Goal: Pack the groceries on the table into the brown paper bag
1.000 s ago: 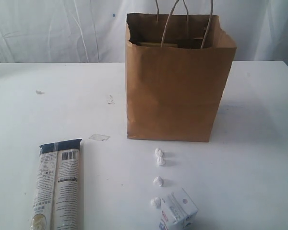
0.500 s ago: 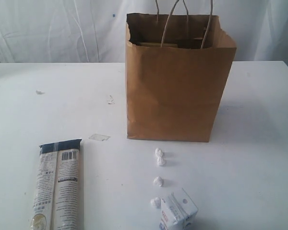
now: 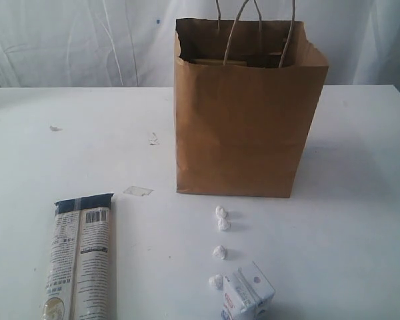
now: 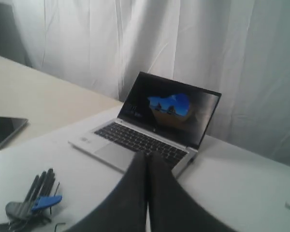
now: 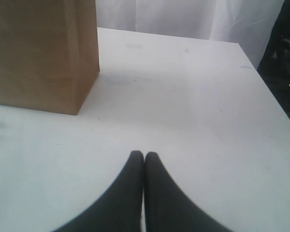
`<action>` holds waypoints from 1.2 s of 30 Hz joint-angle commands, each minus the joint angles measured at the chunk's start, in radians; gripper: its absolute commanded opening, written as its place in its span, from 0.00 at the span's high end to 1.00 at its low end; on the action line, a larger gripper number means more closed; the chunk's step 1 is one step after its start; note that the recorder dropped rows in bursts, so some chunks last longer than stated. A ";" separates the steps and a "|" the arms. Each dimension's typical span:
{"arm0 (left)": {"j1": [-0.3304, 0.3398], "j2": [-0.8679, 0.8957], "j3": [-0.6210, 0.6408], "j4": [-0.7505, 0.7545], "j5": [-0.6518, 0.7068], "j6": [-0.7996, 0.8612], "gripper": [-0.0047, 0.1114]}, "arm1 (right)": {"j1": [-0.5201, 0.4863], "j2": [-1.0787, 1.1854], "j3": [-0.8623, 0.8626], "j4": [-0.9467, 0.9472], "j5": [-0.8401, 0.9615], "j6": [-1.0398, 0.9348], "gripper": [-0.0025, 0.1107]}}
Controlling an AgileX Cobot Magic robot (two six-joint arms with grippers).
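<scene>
The brown paper bag (image 3: 243, 120) stands upright and open-mouthed at the middle of the counter (image 3: 360, 220), its handles up. Dark shapes show just inside its rim, but I cannot tell what they are. Nearer the camera than the bag, toward the left arm's side and well apart from it, the long printed packet (image 3: 80, 260) lies flat. Also nearer than the bag, about in line with its middle, the small white carton (image 3: 248, 293) lies tipped over. A loose row of tiny white paper balls (image 3: 223, 219) runs between it and the bag's base, the last ball just beside the carton.

The exterior view shows neither arm. The right tool (image 5: 144, 158) has its tips pressed together on nothing, above bare counter beside the bag's corner. The left tool (image 4: 147, 159) is likewise closed and empty, and faces a laptop (image 4: 150, 121), away from the bag.

This looks like the pause before a pick, with two groceries outside the bag. The next move calls for one tool to part its tips and descend on the carton or packet. The packet likely needs to enter the bag end-first.
</scene>
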 commanded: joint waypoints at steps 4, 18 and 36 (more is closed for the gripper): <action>0.003 -0.016 0.164 -0.013 0.085 -0.023 0.96 | 0.003 -0.002 0.006 -0.003 -0.013 0.001 0.98; 0.003 -0.078 0.283 0.137 -0.169 -0.192 0.96 | 0.003 -0.002 0.006 -0.003 -0.013 0.001 0.98; 0.003 -0.078 0.391 0.274 -0.115 -0.639 0.96 | 0.003 -0.002 0.006 -0.003 -0.013 0.001 0.98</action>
